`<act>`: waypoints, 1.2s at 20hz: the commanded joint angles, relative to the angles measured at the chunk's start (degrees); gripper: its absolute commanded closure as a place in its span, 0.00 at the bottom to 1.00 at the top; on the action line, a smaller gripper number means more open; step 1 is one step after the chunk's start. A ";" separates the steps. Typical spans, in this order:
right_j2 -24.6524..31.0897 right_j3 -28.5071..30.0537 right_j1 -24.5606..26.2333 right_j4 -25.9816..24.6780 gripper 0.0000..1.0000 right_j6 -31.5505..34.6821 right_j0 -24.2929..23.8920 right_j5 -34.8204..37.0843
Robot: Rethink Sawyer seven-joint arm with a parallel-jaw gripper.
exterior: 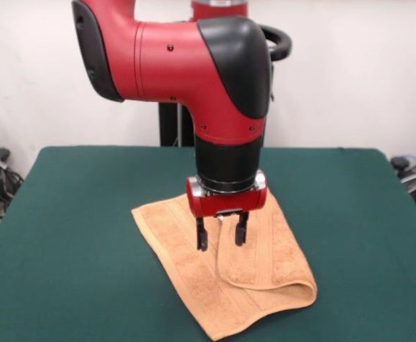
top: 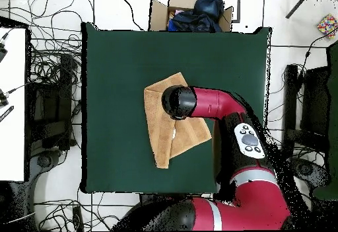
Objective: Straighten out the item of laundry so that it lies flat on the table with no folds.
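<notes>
The gripper (exterior: 222,236) was held with its jaws spread and empty, directly above the washcloth (exterior: 265,267). The cloth was seen lying folded over on the table (exterior: 80,235), its doubled edge below the jaws and slightly to one side.

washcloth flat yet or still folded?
Still folded. The washcloth lies doubled over, with a rounded fold at its front-right edge and a layer edge curving across the top. The open gripper hovers above it.
</notes>
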 commanded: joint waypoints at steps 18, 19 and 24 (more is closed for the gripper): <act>1.61 -3.80 7.45 -2.70 0.00 1.78 1.61 2.51; 1.55 -3.98 7.79 -2.76 0.00 1.84 1.67 2.28; 1.89 -3.97 7.65 -2.54 0.00 1.30 1.40 2.63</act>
